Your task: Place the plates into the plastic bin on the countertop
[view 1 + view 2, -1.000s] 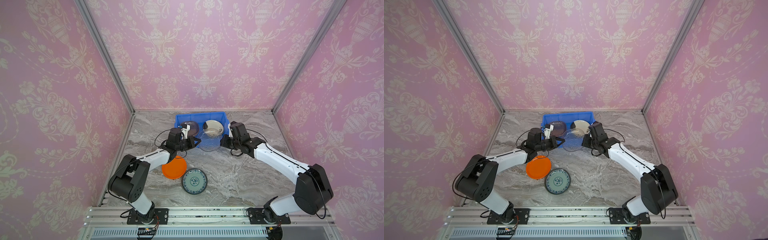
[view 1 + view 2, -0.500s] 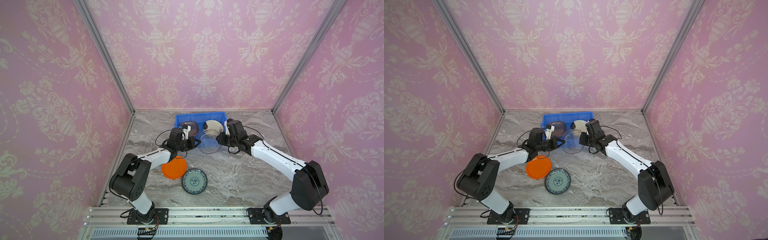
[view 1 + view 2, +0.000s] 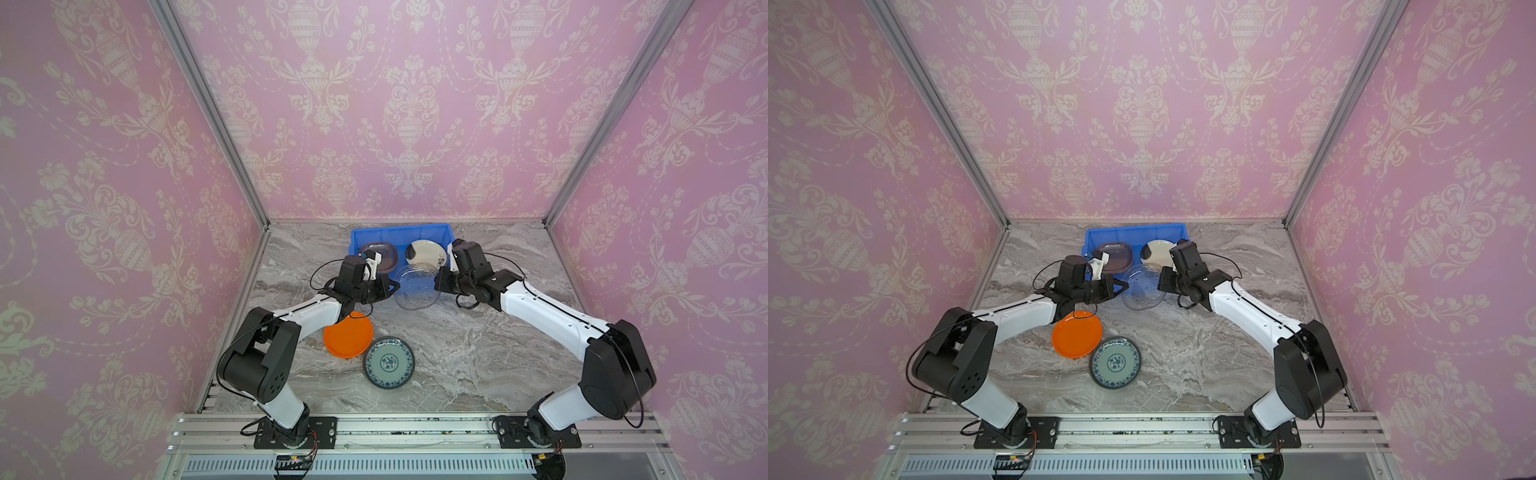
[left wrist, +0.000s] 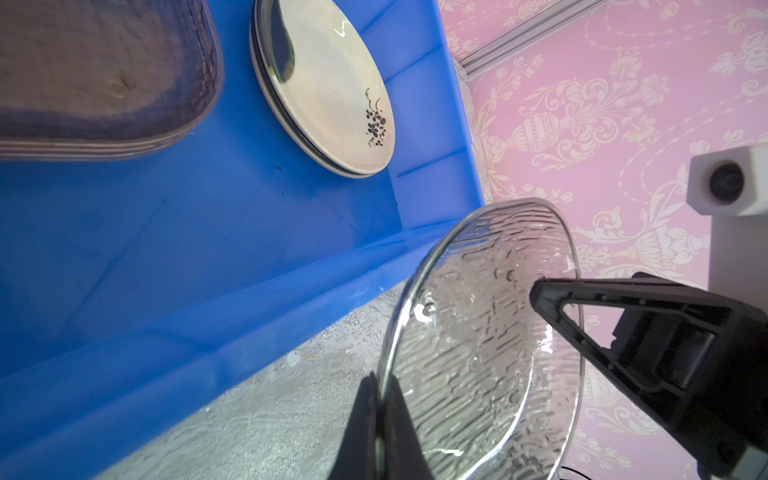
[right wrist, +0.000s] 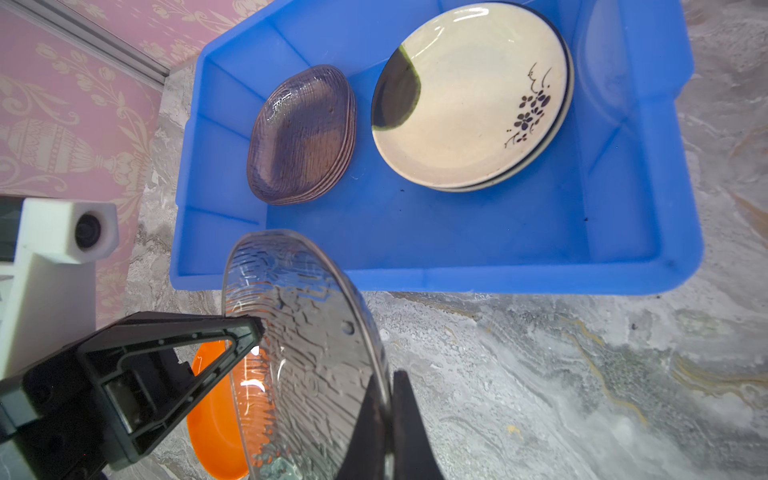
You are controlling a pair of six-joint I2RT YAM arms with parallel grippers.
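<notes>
Compared with a second ago, the clear glass plate has hardly travelled. It hangs tilted over the bench, just before the near wall of the blue plastic bin, which lies at 12 o'clock from it. The change is in the right arm, whose wrist has come a little closer to the bin. The left pincer is clamped on the plate's rim at 9 o'clock and the right pincer on the rim at 3 o'clock, so both arms carry it. Probably the hold was being settled, and lifting the plate over the wall is the step in hand. In the bin lie already the brownish glass plates and the cream plates. The orange plate at 7 o'clock and the teal floral plate at 6 o'clock wait on the bench.
</notes>
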